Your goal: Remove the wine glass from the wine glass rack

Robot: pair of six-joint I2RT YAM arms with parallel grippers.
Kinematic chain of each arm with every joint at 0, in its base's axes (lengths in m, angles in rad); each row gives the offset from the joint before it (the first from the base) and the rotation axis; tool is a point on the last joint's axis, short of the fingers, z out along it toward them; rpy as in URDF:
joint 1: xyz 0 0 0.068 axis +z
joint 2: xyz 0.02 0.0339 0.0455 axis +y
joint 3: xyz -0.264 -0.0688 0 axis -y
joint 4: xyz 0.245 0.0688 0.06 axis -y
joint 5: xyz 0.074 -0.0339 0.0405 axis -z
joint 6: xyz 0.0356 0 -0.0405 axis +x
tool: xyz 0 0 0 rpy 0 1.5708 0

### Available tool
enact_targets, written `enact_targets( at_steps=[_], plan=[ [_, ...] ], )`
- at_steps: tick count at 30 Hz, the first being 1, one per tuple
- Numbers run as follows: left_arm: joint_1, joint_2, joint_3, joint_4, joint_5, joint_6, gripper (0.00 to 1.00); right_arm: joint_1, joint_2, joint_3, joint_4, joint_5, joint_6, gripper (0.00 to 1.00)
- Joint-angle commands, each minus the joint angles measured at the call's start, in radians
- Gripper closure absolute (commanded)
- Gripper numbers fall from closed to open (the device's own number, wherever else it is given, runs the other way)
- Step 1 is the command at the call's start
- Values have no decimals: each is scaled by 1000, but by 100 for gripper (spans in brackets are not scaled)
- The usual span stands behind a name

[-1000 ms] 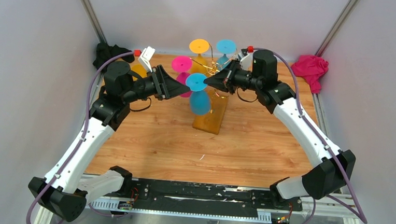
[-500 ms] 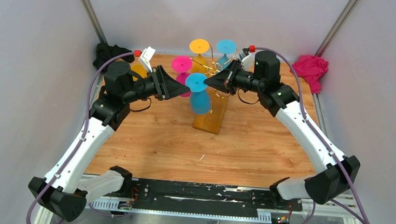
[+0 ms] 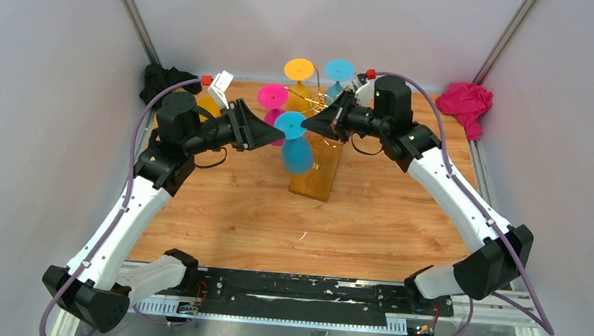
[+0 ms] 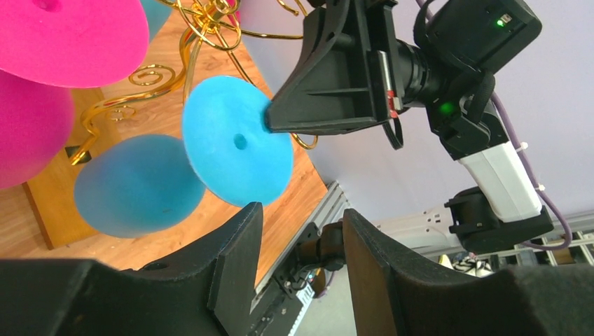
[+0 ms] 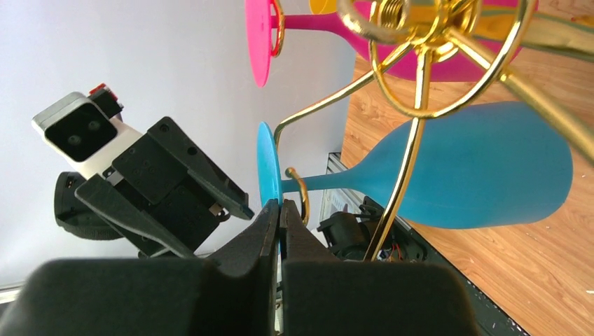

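Observation:
A blue wine glass (image 3: 298, 154) hangs upside down on the gold wire wine glass rack (image 3: 323, 101), which stands on an orange-brown wooden base (image 3: 314, 177). My right gripper (image 5: 279, 204) is shut on the rim of the glass's flat round foot (image 5: 268, 161), and the stem still runs through a gold curl (image 5: 302, 198). The blue bowl (image 5: 483, 164) hangs beyond the wire. My left gripper (image 4: 301, 213) stands open just below the foot (image 4: 237, 150), not touching it. In the top view the two grippers face each other across the foot (image 3: 290, 124).
Pink (image 3: 272, 96), orange (image 3: 299, 69) and a second blue glass (image 3: 339, 69) hang on the other arms of the rack. A pink cloth (image 3: 465, 104) lies at the back right corner, a black one (image 3: 159, 78) at the back left. White walls close in on three sides.
My right gripper and the blue glass's foot have shifted slightly to the left, towards my left gripper. The left arm has stayed still.

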Motion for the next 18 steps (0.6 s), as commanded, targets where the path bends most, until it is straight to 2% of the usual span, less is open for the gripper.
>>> enact_targets(
  at_steps=[1, 18],
  plan=[
    [-8, -25, 24, -8, 17, 12, 49, 17, 30, 45, 20, 12, -2, 100],
    [-8, -60, 34, -57, 15, 40, 49, 12, 57, 77, 37, 71, -1, 100]
  ],
)
